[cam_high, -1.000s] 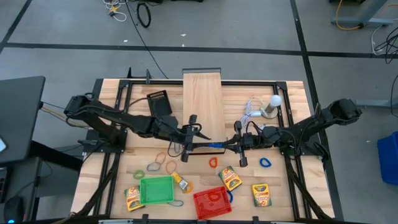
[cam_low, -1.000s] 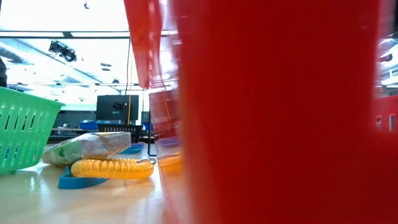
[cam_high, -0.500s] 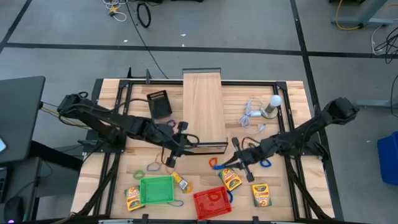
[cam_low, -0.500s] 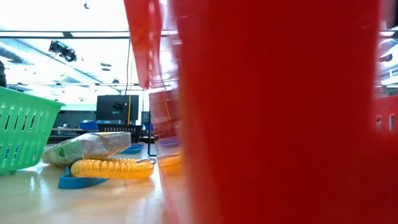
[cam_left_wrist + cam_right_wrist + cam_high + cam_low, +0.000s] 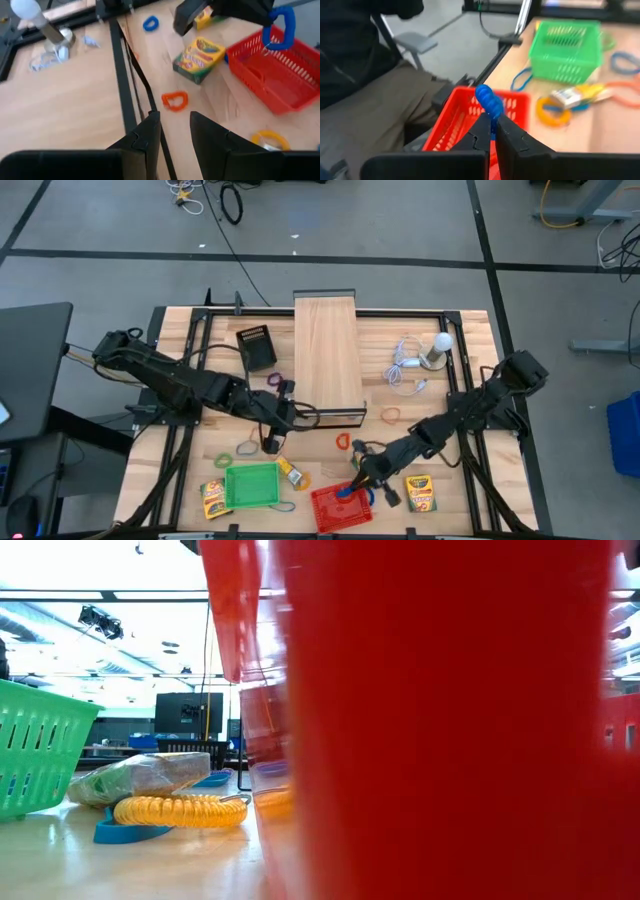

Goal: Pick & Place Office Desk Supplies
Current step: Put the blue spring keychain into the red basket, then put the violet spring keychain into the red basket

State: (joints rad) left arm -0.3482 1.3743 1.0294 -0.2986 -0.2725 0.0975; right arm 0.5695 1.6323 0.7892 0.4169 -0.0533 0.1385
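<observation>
The right gripper [image 5: 362, 483] hangs over the red basket [image 5: 330, 510], its dark fingers pressed together on a blue coiled loop [image 5: 489, 100], a ribbed, springy plastic ring that dangles above the basket's open lattice walls. The left gripper [image 5: 175, 131] waits just off the end of the long pale wooden box [image 5: 327, 345], its fingers a little apart with nothing between them. On the slatted wooden table [image 5: 470, 340] lie loops: an orange one [image 5: 175, 100], a blue one [image 5: 150, 23] and a ribbed yellow one [image 5: 270, 138]. A green mesh basket [image 5: 565, 50] stands near the red one. A yellow-and-green cardboard crayon box [image 5: 199, 57] lies flat beside the red basket.
</observation>
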